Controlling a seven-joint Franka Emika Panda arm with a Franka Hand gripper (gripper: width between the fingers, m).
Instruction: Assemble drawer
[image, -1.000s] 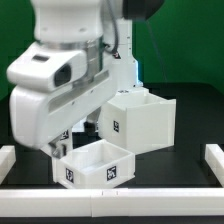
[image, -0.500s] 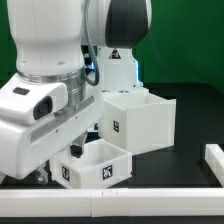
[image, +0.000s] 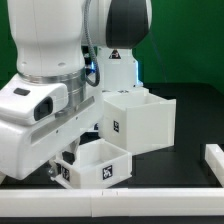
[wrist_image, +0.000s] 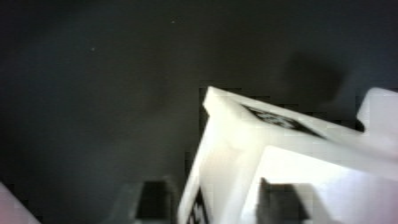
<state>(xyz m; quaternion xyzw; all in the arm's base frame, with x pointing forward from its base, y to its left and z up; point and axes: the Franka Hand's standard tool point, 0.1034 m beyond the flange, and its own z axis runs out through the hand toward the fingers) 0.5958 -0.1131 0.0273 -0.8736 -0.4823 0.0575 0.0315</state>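
Blocking tray (image: 112, 160): arm (image: 40, 105); shell (image: 150, 120) prob. touching behind.

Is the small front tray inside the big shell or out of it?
Out. The tray sits on the table in front of the shell, open top up, none of it inside.

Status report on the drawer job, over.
Gripper astride a wall of the small tray, clamp unconfirmed. The shell sits close behind the tray in the exterior view. Nothing seen in the way.
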